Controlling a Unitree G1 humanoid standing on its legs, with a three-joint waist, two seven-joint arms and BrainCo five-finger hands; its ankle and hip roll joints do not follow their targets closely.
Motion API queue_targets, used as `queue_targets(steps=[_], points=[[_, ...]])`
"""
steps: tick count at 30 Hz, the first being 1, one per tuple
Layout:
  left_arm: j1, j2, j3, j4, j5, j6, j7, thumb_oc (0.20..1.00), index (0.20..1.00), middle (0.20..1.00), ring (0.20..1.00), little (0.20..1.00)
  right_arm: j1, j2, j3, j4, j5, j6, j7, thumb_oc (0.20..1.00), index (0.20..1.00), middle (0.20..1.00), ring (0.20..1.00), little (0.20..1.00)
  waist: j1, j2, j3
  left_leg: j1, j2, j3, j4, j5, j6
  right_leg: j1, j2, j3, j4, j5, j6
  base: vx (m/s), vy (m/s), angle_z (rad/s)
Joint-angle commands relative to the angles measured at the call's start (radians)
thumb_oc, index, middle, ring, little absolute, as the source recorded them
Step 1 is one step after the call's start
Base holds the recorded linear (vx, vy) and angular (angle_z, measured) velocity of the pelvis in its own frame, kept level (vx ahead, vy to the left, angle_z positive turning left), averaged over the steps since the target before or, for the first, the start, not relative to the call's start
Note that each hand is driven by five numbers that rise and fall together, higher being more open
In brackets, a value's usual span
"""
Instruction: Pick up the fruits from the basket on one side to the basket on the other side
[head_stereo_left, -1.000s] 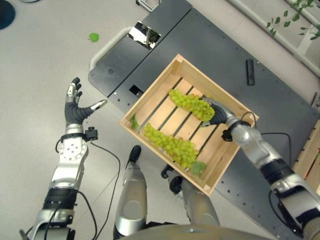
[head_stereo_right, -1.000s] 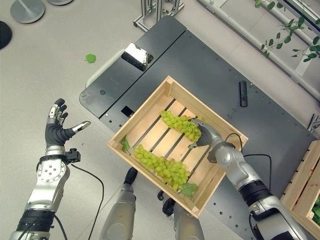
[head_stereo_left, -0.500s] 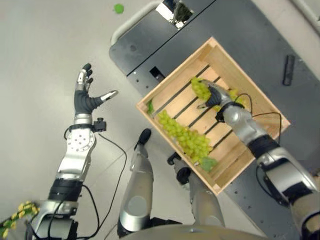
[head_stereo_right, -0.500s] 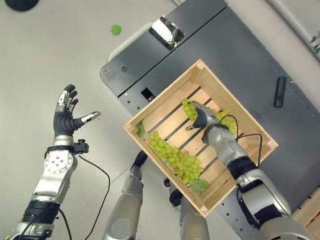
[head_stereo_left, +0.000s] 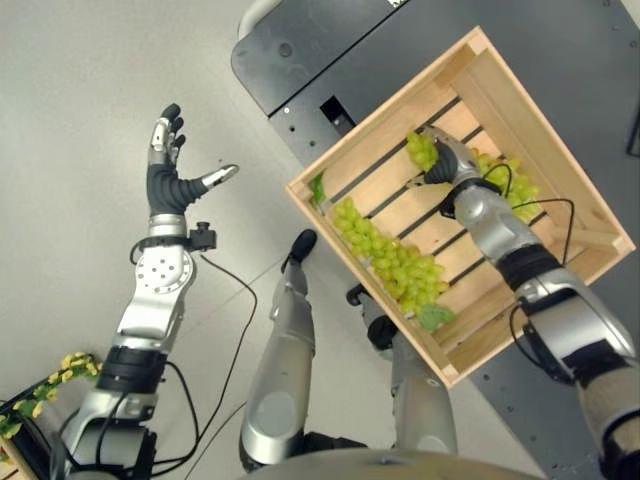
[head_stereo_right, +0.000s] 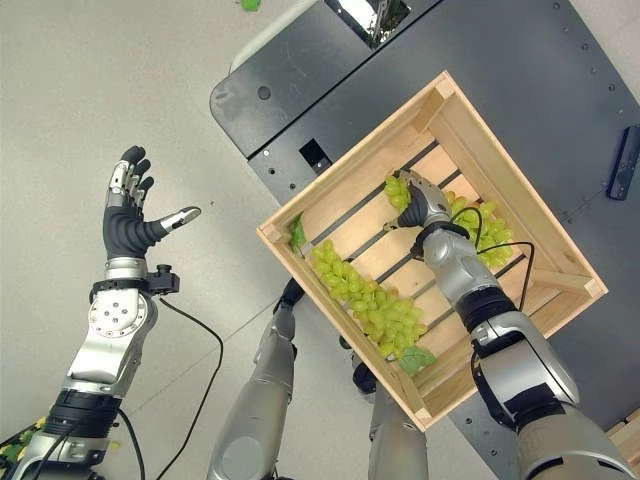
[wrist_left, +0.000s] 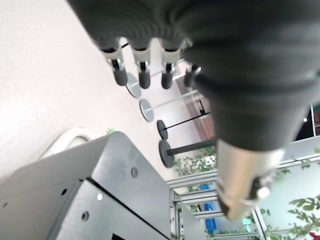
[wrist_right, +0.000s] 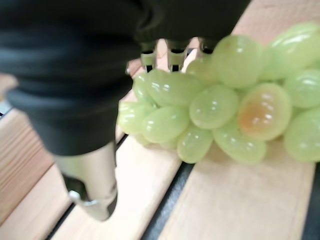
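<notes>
Left eye view, centre right of the frame: the right hand (head_stereo_left: 447, 165) is seen inside the wooden crate (head_stereo_left: 520, 105), its fingers open over one end of the upper grape bunch (head_stereo_left: 505, 180), which lies on the slats. In the right wrist view the fingers (wrist_right: 172, 56) are seen laid over the top of that bunch, the thumb (wrist_right: 92, 180) set apart beside it; the grapes appear not yet pinched or lifted. A second grape bunch (head_stereo_left: 390, 260) is stretched along the crate's lower left wall, with a green leaf (head_stereo_left: 433, 317) at its end. At centre left the left hand (head_stereo_left: 170, 185) is held up over the floor, fingers straight and spread, nothing in it. The fruit is judged soft, easily bruised and liable to shed berries; a hold near the stem or a cupped grasp under the cluster is judged safest. No writing can be read.
</notes>
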Motion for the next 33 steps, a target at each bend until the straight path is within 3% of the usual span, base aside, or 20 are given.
queue_targets(steps=[1,14,30,31,32,33], points=[[-0.013,-0.003,-0.01,-0.105,-0.009,-0.052,0.033,1.0,1.0,1.0,1.0,1.0,-0.027,-0.055,0.046,0.025,0.008,0.009,-0.021,1.0,1.0,1.0,1.0,1.0,-0.01,0.027,-0.006,0.053,-0.008,0.019,-0.19,0.122,0.032,0.048,-0.043,-0.009,0.126,-0.16,0.15,0.0,0.0,0.0],[-0.009,-0.003,-0.02,-0.117,-0.011,-0.041,0.041,1.0,1.0,1.0,1.0,1.0,-0.032,-0.066,0.038,0.23,0.045,0.033,-0.034,1.0,1.0,1.0,1.0,1.0,-0.027,0.005,-0.006,0.056,-0.025,0.015,-0.196,0.115,0.043,0.055,-0.048,0.0,0.112,-0.143,0.155,0.0,0.009,0.02],[-0.008,0.02,-0.011,-0.115,-0.018,-0.02,0.018,1.0,1.0,1.0,1.0,1.0,-0.022,-0.117,0.098,0.39,-0.006,0.064,0.06,1.0,1.0,1.0,1.0,1.0,-0.038,-0.033,-0.006,0.055,-0.038,0.01,-0.186,0.105,0.051,0.064,-0.047,0.013,0.102,-0.131,0.159,0.0,0.002,0.01],[-0.009,0.022,-0.009,-0.116,-0.017,-0.019,0.017,1.0,1.0,1.0,1.0,1.0,-0.025,-0.116,0.103,0.39,-0.01,0.064,0.068,0.696,0.696,0.696,0.696,0.696,-0.038,-0.035,-0.006,0.056,-0.038,0.01,-0.187,0.105,0.052,0.065,-0.047,0.012,0.102,-0.131,0.159,0.01,-0.01,0.04],[-0.008,0.022,-0.008,-0.116,-0.017,-0.018,0.017,1.0,1.0,1.0,1.0,1.0,-0.026,-0.116,0.104,0.39,-0.01,0.065,0.069,0.529,0.529,0.529,0.529,0.529,-0.038,-0.036,-0.006,0.056,-0.038,0.01,-0.187,0.105,0.052,0.065,-0.047,0.012,0.102,-0.131,0.159,0.01,-0.013,0.05],[-0.008,0.022,-0.006,-0.114,-0.017,-0.015,0.016,1.0,1.0,1.0,1.0,1.0,-0.03,-0.114,0.117,0.393,-0.022,0.065,0.083,0.2,0.2,0.2,0.2,0.2,-0.038,-0.039,-0.006,0.058,-0.039,0.01,-0.19,0.104,0.051,0.067,-0.046,0.01,0.101,-0.132,0.159,0.0,-0.009,0.04]])
